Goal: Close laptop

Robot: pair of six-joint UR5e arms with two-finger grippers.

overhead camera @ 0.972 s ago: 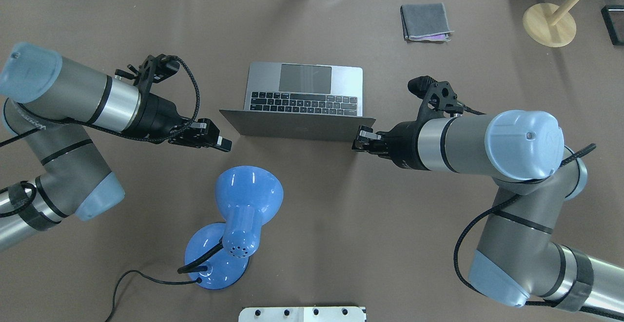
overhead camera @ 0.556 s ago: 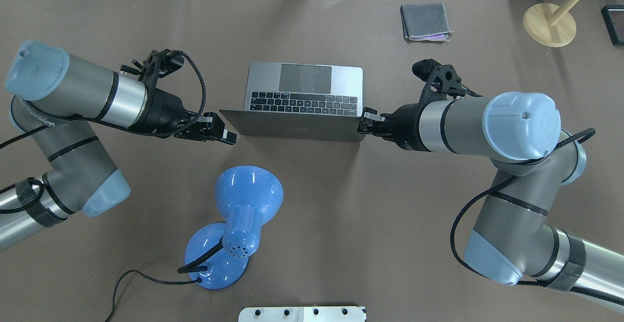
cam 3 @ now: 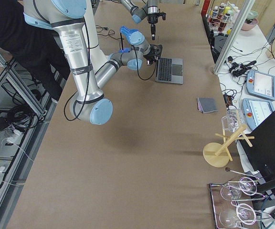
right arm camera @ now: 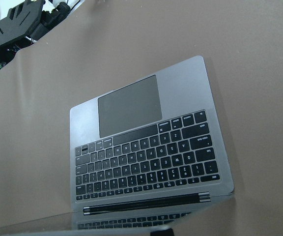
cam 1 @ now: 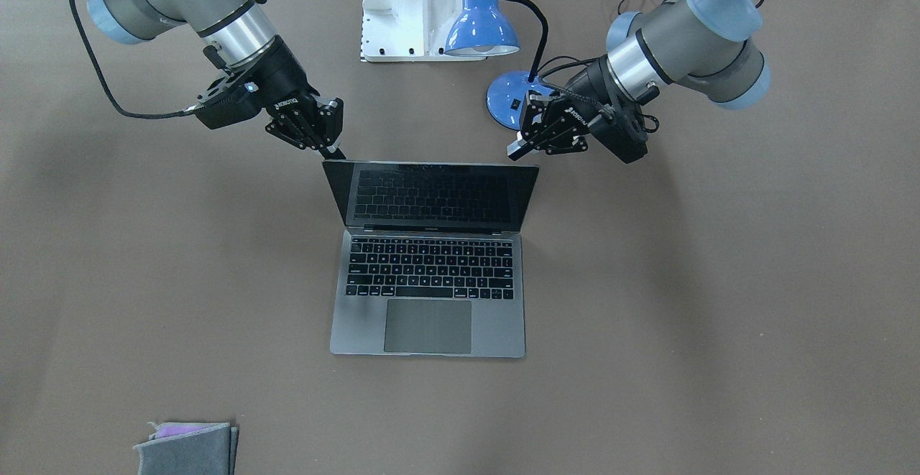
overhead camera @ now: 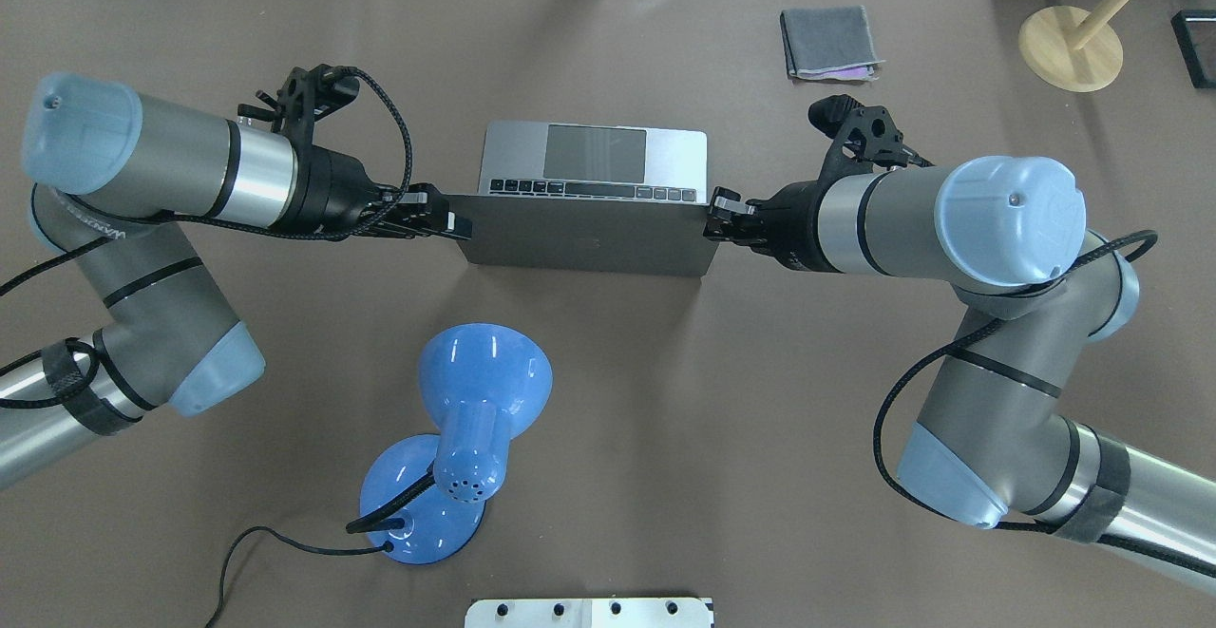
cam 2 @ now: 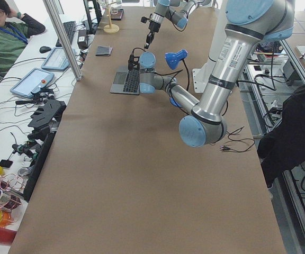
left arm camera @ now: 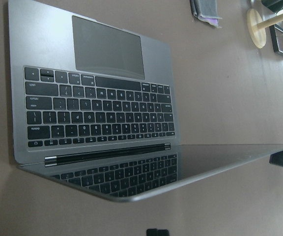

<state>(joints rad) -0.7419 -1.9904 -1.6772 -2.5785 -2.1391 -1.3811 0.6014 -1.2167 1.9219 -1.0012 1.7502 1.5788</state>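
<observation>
The grey laptop [overhead camera: 579,243] sits open at mid-table, its lid leaning forward over the black keys. It also shows in the front view [cam 1: 429,274] and in both wrist views [left arm camera: 97,113] [right arm camera: 146,162]. My left gripper [overhead camera: 454,223] is shut, and its tip is just short of the lid's top left corner. In the front view the left gripper [cam 1: 516,149] is on the right. My right gripper [overhead camera: 714,221] is shut at the lid's top right corner. In the front view the right gripper [cam 1: 333,150] is on the left.
A blue desk lamp [overhead camera: 465,419] stands behind the lid on my side, with its cable trailing left. A folded grey cloth [overhead camera: 828,42] lies at the far right. A wooden stand [overhead camera: 1069,47] is in the far right corner. A white mount [overhead camera: 589,612] is at the near edge.
Both grippers moved forward with the lid's top corners. The lid tipped away from me and now covers most of the keyboard in the overhead view.
</observation>
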